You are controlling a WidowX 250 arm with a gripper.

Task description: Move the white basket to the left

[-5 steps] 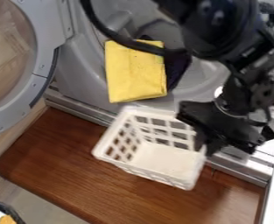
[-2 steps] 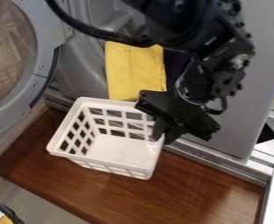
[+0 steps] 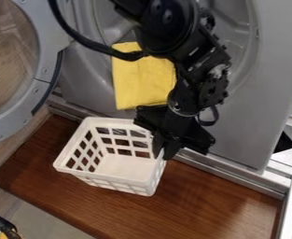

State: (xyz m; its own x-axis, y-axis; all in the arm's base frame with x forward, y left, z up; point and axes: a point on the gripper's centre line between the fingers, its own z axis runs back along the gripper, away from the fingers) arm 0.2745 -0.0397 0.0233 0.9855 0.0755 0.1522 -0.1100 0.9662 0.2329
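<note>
Indoors, brown board (image 3: 198, 200) beside grey machine (image 3: 266, 93), open round door (image 3: 45, 60), hand (image 3: 163, 151) gripping white basket (image 3: 126, 167) by its rim

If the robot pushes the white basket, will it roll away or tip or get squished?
The white basket probably won't roll, since it has flat sides and a flat bottom. It looks like thin plastic full of holes, so it's likely light and might bend a little. With nothing inside to weigh it down, a push high on its rim could tip it.
</note>
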